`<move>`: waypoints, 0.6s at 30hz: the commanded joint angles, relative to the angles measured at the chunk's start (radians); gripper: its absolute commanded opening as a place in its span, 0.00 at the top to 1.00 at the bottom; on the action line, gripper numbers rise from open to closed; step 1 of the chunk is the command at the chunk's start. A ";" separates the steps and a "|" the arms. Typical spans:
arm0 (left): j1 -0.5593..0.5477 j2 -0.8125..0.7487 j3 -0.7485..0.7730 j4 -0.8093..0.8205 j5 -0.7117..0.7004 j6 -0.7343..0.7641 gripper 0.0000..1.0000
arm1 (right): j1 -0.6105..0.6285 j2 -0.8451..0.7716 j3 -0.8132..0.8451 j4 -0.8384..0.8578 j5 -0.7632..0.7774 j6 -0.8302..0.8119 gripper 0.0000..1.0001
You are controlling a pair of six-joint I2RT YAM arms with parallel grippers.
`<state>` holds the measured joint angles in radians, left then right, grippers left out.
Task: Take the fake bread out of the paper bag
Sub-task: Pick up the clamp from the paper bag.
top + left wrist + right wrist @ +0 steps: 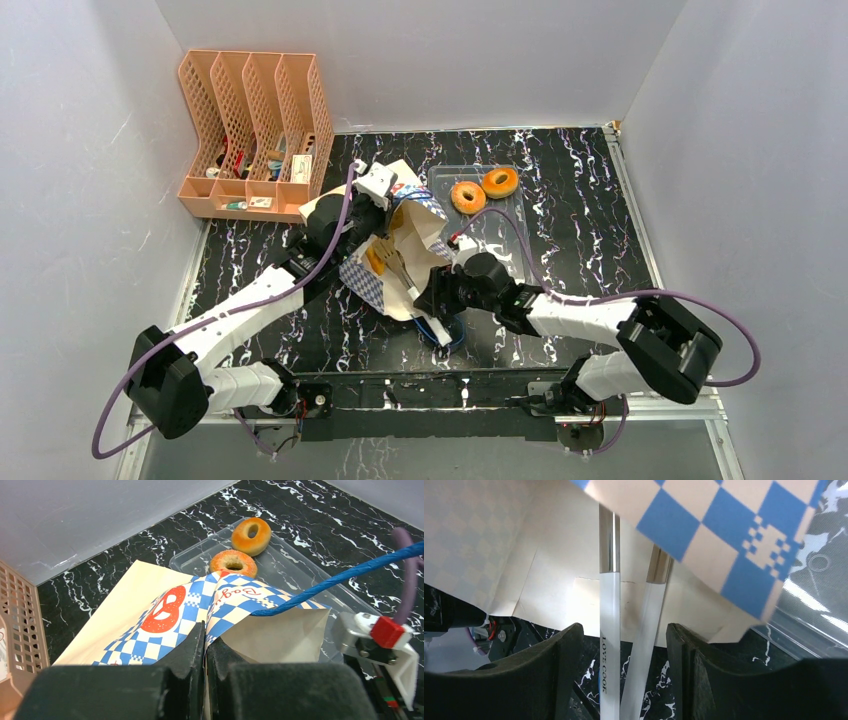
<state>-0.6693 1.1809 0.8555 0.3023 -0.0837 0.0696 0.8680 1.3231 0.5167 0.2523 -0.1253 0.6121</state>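
My right gripper is the one that matters now. Its jaws stand wide, and the thin metal tongs with white handles run between them. I think it holds the tongs lightly, with the two tong arms spread apart. The tongs point straight out from the gripper into the mouth of the tan paper bag with a blue-and-white checked band, which lies in the middle of the tabletop. Inside the bag, close by the tong tips, I see one golden-brown piece of fake bread. It is too small for me to tell its shape or which way it lies. My left gripper is pinched tight on the bag's far rim and holds the mouth open, so the right arm is nearer to that bread. Counting: one bag, one pair of tongs, and two orange-brown ring breads on one clear plastic tray near the far edge. There is also one peach mesh file organizer by the far left corner.
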 commanded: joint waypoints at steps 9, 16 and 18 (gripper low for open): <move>-0.021 -0.017 -0.025 -0.034 -0.008 -0.013 1.00 | -0.019 0.153 -0.018 0.239 -0.100 0.022 0.41; -0.026 -0.022 -0.039 -0.031 -0.010 -0.012 1.00 | -0.021 0.230 -0.019 0.297 -0.129 0.037 0.42; -0.027 -0.024 -0.041 -0.031 -0.010 -0.010 1.00 | -0.021 0.250 -0.019 0.302 -0.131 0.039 0.42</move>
<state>-0.6941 1.1805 0.8299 0.2867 -0.0860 0.0666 0.8494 1.5402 0.4950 0.4793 -0.2352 0.6426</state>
